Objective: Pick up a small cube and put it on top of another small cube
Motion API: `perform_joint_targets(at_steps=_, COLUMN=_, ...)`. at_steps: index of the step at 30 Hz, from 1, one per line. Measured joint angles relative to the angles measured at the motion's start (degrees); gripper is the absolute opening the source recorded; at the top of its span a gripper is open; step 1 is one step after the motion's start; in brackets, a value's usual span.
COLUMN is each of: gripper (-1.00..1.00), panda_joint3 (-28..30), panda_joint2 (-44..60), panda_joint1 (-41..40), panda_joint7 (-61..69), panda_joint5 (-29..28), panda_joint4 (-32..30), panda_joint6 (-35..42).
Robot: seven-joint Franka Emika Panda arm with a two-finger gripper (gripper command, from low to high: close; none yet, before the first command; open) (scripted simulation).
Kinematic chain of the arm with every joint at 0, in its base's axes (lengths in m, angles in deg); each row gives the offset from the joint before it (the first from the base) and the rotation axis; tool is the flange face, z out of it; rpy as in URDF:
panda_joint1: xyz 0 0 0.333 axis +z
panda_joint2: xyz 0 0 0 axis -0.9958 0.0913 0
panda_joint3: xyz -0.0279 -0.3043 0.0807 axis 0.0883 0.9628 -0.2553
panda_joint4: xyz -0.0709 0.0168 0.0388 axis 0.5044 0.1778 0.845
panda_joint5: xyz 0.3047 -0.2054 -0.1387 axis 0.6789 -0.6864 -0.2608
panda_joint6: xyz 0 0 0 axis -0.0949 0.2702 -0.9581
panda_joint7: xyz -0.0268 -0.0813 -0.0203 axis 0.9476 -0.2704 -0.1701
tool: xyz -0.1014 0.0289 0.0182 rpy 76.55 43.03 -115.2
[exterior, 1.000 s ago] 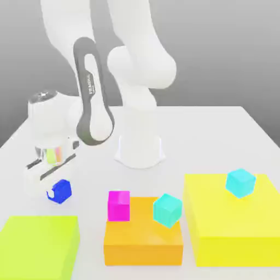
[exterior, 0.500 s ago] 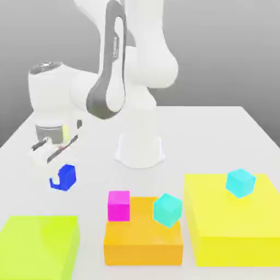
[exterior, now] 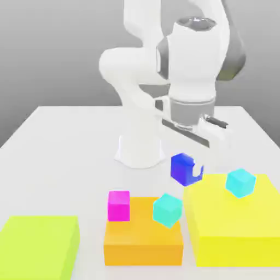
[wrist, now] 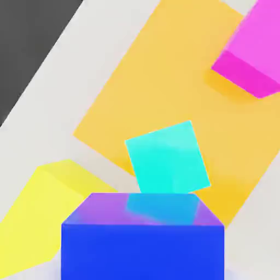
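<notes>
The small deep-blue cube (exterior: pixel 184 168) hangs in the air under my gripper (exterior: pixel 187 166), which is shut on it. It hovers between the orange block (exterior: pixel 143 240) and the large yellow block (exterior: pixel 235 224), above and a little to the exterior view's right of a cyan cube (exterior: pixel 167 210) that rests on the orange block. In the hand view the blue cube (wrist: pixel 142 240) sits close in front, with that cyan cube (wrist: pixel 167 157) beyond it on the orange block (wrist: pixel 180 87).
A magenta cube (exterior: pixel 118 205) stands on the orange block's corner at the exterior view's left. A second cyan cube (exterior: pixel 240 182) sits on the yellow block. A lime block (exterior: pixel 38 246) lies at the front left. The arm's white base (exterior: pixel 140 149) stands behind.
The arm swung from the exterior view's left side to the right, carrying the blue cube up off the table to above the gap between the orange and yellow blocks.
</notes>
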State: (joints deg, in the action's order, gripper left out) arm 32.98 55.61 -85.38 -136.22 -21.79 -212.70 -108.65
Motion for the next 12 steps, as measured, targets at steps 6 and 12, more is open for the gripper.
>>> perform_joint_targets(at_steps=6, gripper=-1.00, panda_joint3=-6.97, panda_joint2=3.29, panda_joint1=5.73, panda_joint7=-0.56, panda_joint5=-0.28, panda_joint4=0.86, panda_joint6=-1.92)
perform_joint_targets(at_steps=12, gripper=1.00, panda_joint3=-8.61, panda_joint2=8.22, panda_joint1=4.84, panda_joint7=-2.29, panda_joint5=-2.33, panda_joint4=-0.55, panda_joint6=-8.01)
